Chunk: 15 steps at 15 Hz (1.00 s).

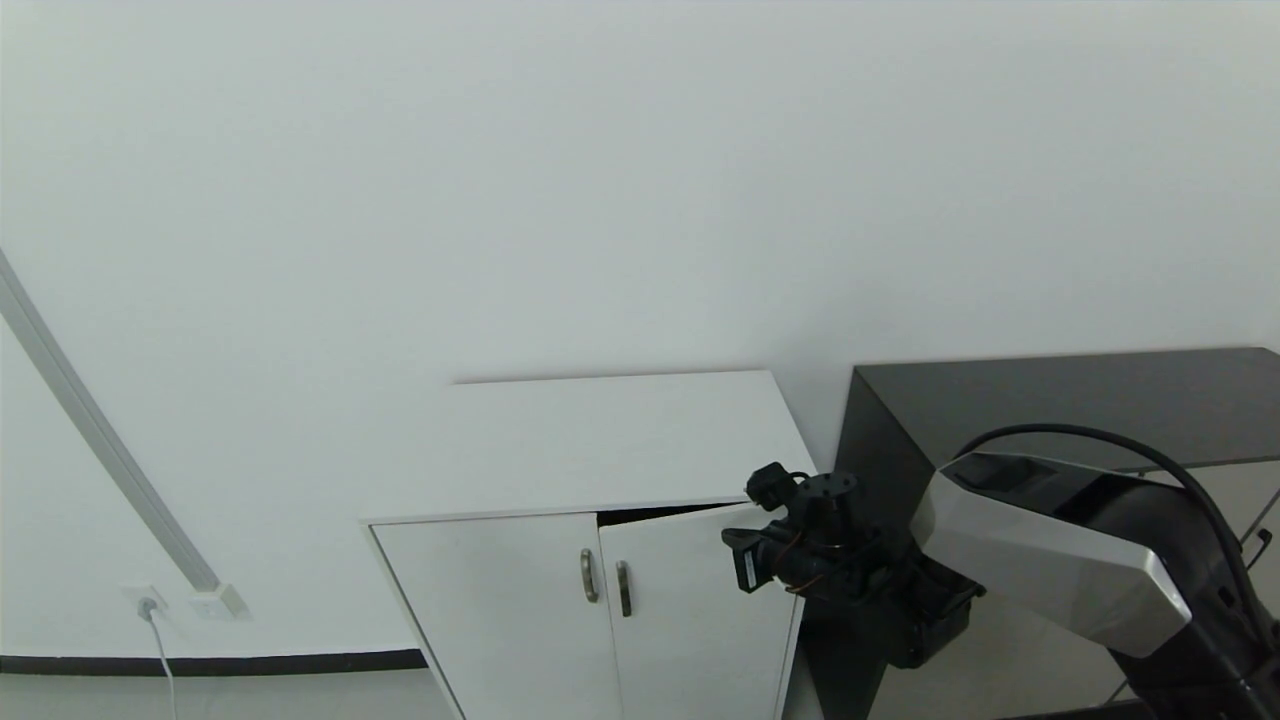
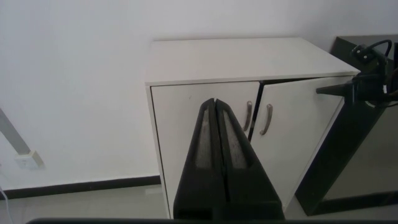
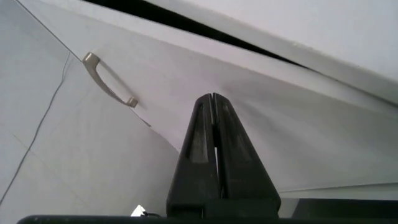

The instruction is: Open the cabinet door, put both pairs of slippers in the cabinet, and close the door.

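A white two-door cabinet [image 1: 600, 440] stands against the wall. Its left door [image 1: 500, 610] is closed. Its right door [image 1: 690, 630] stands slightly ajar, with a dark gap along its top edge. Both doors carry metal handles [image 1: 623, 588] near the middle seam. My right gripper [image 1: 742, 562] is shut, and its fingertips are against the front of the ajar door near the hinge-side top corner. In the right wrist view the shut right gripper [image 3: 213, 98] rests on the door panel, away from the handle [image 3: 109, 87]. My left gripper [image 2: 214, 102] is shut and empty, held back in front of the cabinet [image 2: 249, 59].
A dark cabinet [image 1: 1050, 400] stands right beside the white one on its right. A wall socket with a plugged cable [image 1: 145, 603] and a slanted grey conduit [image 1: 90, 420] are on the wall to the left. A black skirting [image 1: 200, 662] runs along the floor.
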{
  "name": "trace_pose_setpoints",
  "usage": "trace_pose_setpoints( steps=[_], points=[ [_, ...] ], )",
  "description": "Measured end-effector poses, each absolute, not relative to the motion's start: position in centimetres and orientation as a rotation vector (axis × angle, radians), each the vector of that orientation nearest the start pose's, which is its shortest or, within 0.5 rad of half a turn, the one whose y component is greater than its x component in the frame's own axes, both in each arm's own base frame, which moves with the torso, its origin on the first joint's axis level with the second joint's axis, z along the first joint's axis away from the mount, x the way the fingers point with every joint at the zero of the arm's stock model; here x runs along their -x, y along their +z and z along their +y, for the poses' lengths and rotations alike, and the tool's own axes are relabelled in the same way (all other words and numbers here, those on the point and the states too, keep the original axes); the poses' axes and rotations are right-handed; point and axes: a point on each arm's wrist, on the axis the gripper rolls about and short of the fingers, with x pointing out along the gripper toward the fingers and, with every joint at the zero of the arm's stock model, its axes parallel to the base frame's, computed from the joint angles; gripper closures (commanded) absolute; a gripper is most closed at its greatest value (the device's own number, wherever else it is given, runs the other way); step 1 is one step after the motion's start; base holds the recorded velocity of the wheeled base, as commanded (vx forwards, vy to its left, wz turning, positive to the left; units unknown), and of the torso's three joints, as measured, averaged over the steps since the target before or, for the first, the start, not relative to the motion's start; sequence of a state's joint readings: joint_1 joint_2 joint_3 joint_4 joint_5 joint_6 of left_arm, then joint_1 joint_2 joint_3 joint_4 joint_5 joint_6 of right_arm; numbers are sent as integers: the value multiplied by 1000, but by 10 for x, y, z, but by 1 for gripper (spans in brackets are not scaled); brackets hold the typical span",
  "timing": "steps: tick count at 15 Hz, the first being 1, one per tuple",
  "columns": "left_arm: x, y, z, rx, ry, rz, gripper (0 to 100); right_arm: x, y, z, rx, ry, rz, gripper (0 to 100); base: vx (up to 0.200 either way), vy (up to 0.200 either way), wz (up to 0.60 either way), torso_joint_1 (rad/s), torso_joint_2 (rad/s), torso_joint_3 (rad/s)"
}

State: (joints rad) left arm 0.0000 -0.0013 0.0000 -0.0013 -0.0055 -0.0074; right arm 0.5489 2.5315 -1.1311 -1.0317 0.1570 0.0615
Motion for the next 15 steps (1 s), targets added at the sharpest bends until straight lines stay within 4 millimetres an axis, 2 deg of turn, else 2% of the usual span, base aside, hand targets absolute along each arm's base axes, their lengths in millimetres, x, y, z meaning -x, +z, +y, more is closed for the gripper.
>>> trace_pose_setpoints(
  steps=[15],
  points=[
    [23,76,0,7,-5,-3,100,-393,-25,237,16,658,390,100,0,0,0,0,0,0]
  ],
)
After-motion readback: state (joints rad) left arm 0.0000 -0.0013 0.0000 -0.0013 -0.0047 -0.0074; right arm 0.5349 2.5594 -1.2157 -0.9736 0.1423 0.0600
